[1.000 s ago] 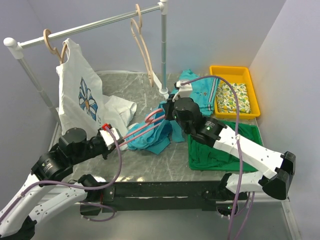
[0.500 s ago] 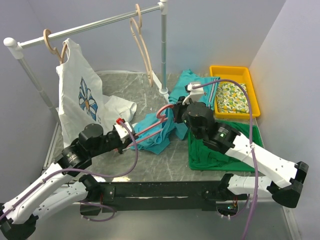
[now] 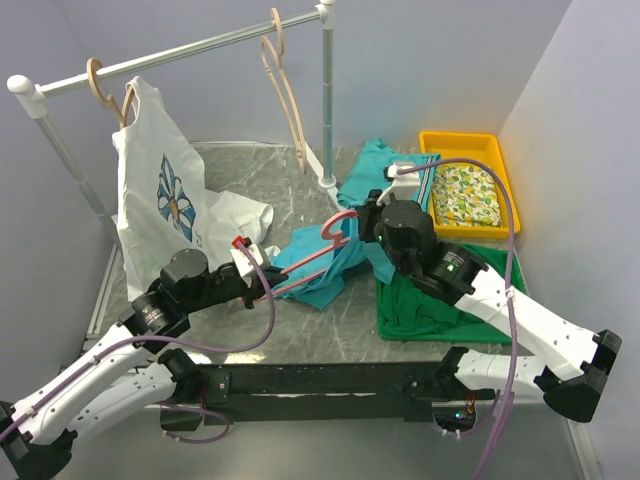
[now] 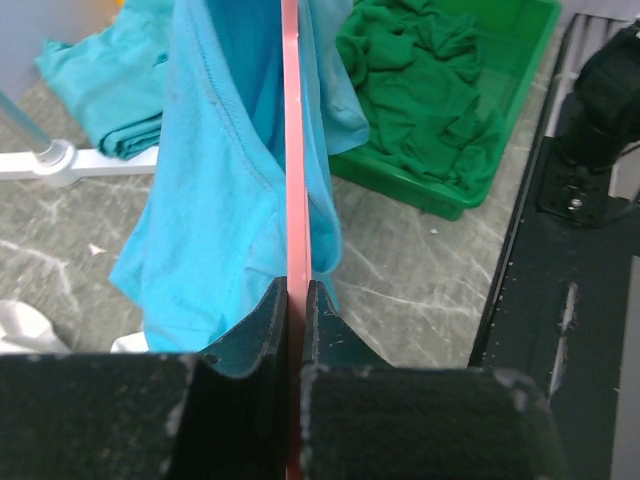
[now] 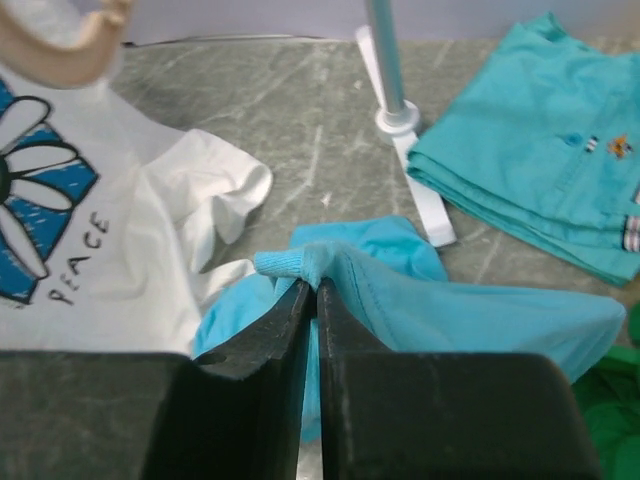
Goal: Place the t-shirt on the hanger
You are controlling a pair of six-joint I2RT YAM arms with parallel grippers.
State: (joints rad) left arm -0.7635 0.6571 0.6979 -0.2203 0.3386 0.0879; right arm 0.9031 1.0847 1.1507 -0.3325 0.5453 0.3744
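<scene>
The turquoise t-shirt (image 3: 322, 268) hangs bunched above the table's middle, draped over the pink hanger (image 3: 305, 262). My left gripper (image 3: 262, 283) is shut on the hanger's thin bar (image 4: 293, 150), with shirt cloth (image 4: 215, 190) falling on both sides of it. The hanger's hook (image 3: 338, 225) sticks up beside my right gripper (image 3: 368, 232). My right gripper (image 5: 313, 285) is shut on the shirt's ribbed collar edge (image 5: 300, 262) and holds it up. The shirt's lower folds touch the table.
A rail (image 3: 180, 52) with beige hangers (image 3: 285, 90) and a white flower-print top (image 3: 160, 195) stands at the back left. A folded teal garment (image 3: 385, 175) lies by the rail's foot. A yellow bin (image 3: 468, 185) and a green bin (image 3: 445, 300) of green cloth sit right.
Both grippers have moved right with the hanger and the shirt. The hanger's hook end has risen and the shirt has shifted toward the green bin.
</scene>
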